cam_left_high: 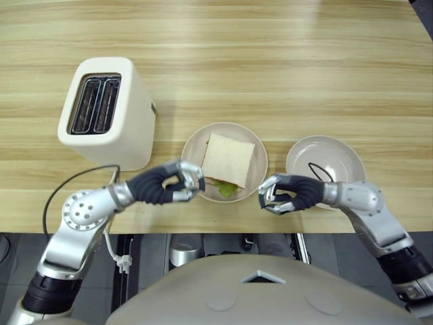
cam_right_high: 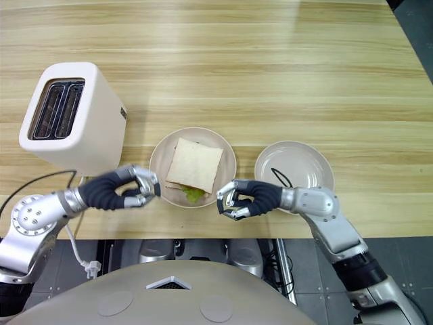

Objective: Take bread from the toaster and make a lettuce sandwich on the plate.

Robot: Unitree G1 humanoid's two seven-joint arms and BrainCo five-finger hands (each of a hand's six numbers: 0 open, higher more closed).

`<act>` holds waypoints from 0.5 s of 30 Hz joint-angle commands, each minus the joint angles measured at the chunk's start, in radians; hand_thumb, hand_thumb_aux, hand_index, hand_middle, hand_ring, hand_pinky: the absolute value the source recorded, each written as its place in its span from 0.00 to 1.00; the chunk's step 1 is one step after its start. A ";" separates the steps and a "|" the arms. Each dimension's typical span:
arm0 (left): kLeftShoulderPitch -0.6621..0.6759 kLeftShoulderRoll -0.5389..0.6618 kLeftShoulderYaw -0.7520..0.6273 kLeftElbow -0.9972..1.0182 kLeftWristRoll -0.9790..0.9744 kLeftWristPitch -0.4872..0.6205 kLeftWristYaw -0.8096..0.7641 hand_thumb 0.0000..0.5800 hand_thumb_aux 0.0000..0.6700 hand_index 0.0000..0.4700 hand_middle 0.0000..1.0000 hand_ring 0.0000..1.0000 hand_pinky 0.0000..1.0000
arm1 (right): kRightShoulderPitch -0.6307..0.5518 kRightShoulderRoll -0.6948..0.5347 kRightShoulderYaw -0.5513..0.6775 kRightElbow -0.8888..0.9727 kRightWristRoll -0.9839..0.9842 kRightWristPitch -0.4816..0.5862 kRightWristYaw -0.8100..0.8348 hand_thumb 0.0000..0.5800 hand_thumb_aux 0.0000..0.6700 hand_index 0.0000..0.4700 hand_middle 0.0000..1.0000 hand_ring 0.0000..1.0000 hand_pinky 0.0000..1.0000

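Resting on light wood table [cam_left_high: 270, 54]: toaster [cam_left_high: 108, 112], sandwich plate [cam_left_high: 193, 145], bowl [cam_left_high: 338, 152].

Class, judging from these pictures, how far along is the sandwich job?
Done: the toaster slots look empty, and a bread slice covers lettuce on the plate. In hand: nothing; left hand and right hand sit curled beside the plate. Left: seemingly nothing but withdrawing.

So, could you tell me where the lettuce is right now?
The lettuce peeks out from under the bread slice at the near edge of the centre plate, between the left hand and the right hand.
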 commanded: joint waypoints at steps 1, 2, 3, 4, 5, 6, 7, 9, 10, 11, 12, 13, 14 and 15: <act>-0.019 0.010 -0.083 0.127 0.180 -0.019 0.004 1.00 1.00 0.98 1.00 1.00 1.00 | -0.028 0.036 0.062 0.143 -0.282 -0.105 -0.105 1.00 1.00 0.98 1.00 1.00 1.00; -0.028 0.011 -0.097 0.151 0.226 -0.023 0.015 1.00 1.00 0.98 1.00 1.00 1.00 | -0.031 0.048 0.074 0.162 -0.324 -0.125 -0.123 1.00 1.00 0.98 1.00 1.00 1.00; -0.041 0.015 -0.109 0.175 0.282 -0.023 0.032 1.00 1.00 0.98 1.00 1.00 1.00 | -0.033 0.059 0.087 0.177 -0.364 -0.143 -0.140 1.00 1.00 0.98 1.00 1.00 1.00; -0.052 0.020 -0.120 0.194 0.326 -0.024 0.044 1.00 1.00 0.98 1.00 1.00 1.00 | -0.036 0.067 0.097 0.188 -0.395 -0.156 -0.153 1.00 1.00 0.98 1.00 1.00 1.00; -0.061 0.023 -0.128 0.212 0.362 -0.026 0.053 1.00 1.00 0.98 1.00 1.00 1.00 | -0.041 0.073 0.108 0.199 -0.424 -0.168 -0.161 1.00 1.00 0.98 1.00 1.00 1.00; -0.074 0.025 -0.139 0.233 0.401 -0.029 0.065 1.00 1.00 0.98 1.00 1.00 1.00 | -0.049 0.078 0.120 0.214 -0.461 -0.178 -0.173 1.00 1.00 0.98 1.00 1.00 1.00; -0.083 0.027 -0.149 0.248 0.430 -0.030 0.071 1.00 1.00 0.98 1.00 1.00 1.00 | -0.061 0.079 0.134 0.232 -0.505 -0.190 -0.185 1.00 1.00 0.98 1.00 1.00 1.00; -0.102 0.028 -0.171 0.274 0.488 -0.035 0.081 1.00 1.00 0.98 1.00 1.00 1.00 | -0.080 0.083 0.153 0.262 -0.565 -0.210 -0.204 1.00 1.00 0.98 1.00 1.00 1.00; -0.113 0.026 -0.182 0.286 0.513 -0.037 0.083 1.00 1.00 0.98 1.00 1.00 1.00 | -0.087 0.085 0.159 0.269 -0.585 -0.216 -0.211 1.00 1.00 0.98 1.00 1.00 1.00; -0.124 0.023 -0.190 0.297 0.531 -0.039 0.087 1.00 1.00 0.98 1.00 1.00 1.00 | -0.092 0.088 0.163 0.273 -0.601 -0.221 -0.220 1.00 1.00 0.98 1.00 1.00 1.00; -0.139 0.018 -0.197 0.310 0.553 -0.041 0.095 1.00 1.00 0.98 1.00 1.00 1.00 | -0.098 0.094 0.167 0.278 -0.614 -0.226 -0.230 1.00 1.00 0.98 1.00 1.00 1.00; -0.157 0.012 -0.205 0.327 0.581 -0.041 0.108 1.00 1.00 0.98 1.00 1.00 1.00 | -0.106 0.100 0.171 0.286 -0.627 -0.228 -0.240 1.00 1.00 0.98 1.00 1.00 1.00; -0.181 0.004 -0.219 0.356 0.617 -0.043 0.125 1.00 1.00 0.98 1.00 1.00 1.00 | -0.118 0.108 0.176 0.300 -0.649 -0.233 -0.257 1.00 1.00 0.98 1.00 1.00 1.00; -0.205 -0.008 -0.233 0.385 0.646 -0.050 0.142 1.00 1.00 0.98 1.00 1.00 1.00 | -0.133 0.118 0.178 0.315 -0.668 -0.236 -0.276 1.00 1.00 0.98 1.00 1.00 1.00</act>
